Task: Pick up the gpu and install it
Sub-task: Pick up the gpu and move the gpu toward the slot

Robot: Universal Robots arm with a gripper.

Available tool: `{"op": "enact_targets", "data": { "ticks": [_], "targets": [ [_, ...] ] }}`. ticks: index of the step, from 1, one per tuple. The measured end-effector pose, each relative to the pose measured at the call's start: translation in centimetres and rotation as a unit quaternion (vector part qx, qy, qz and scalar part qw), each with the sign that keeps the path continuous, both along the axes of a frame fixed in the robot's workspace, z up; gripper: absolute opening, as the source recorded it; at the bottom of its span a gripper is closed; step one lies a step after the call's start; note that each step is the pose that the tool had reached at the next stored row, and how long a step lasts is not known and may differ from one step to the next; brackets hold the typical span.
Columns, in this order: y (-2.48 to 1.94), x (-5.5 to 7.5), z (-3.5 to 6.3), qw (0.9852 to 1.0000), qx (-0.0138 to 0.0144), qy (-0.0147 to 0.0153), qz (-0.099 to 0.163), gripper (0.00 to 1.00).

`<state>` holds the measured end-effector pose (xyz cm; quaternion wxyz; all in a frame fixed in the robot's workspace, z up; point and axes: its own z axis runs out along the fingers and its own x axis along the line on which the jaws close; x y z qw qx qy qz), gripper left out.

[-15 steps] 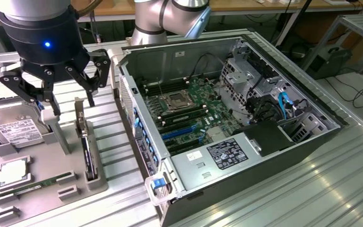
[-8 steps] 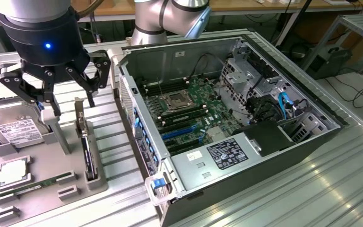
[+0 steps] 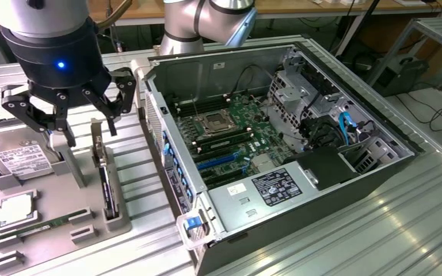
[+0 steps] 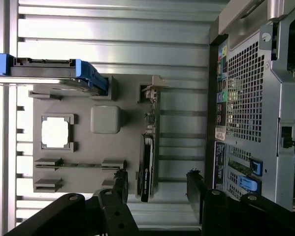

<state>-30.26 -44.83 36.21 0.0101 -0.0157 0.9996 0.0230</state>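
Black fingers [image 3: 115,109] [image 4: 119,186] are spread wide apart and grip nothing. The gripper [image 3: 83,129] [image 4: 157,173] hangs over a grey tray [image 3: 60,190] [image 4: 88,147], above the end of the graphics card [image 3: 103,172] [image 4: 146,162]. In the wrist view the card runs through the gap between two fingers, closer to one of them. No contact with the card can be seen.

Graphics card: thin and flat, standing on its long edge in a slot of the tray. The body is dark, and one end carries a silver metal bracket. It sits along the tray side nearest the computer case [image 3: 359,190] [image 4: 245,88].

Other items on the tray, all apart from the card:
- silver hard drive [image 3: 23,158] with a white label, at the far side of the tray from the case
- square processor chip [image 3: 18,210] [image 4: 55,132] in its own holder
- long narrow green memory stick [image 3: 41,228] [image 4: 78,164] held between two small brackets

To the exterior view's right of the tray, the case lies open on its side. Its green motherboard [image 3: 236,132] is exposed, with blue slots and black cables around it. Tray and case both rest on a ribbed metal table [image 3: 405,230] [image 4: 113,44].
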Motion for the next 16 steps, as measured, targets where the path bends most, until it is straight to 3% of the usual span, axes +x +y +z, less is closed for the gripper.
{"op": "enact_targets", "data": {
  "ticks": [8,16],
  "targets": [
    [-0.19,0.0,-0.42,1.0000,0.0000,0.0043,0.000,0.60],
    [-0.33,0.0,-1.24,1.0000,0.0009,0.0045,0.000,0.60]
  ]
}}
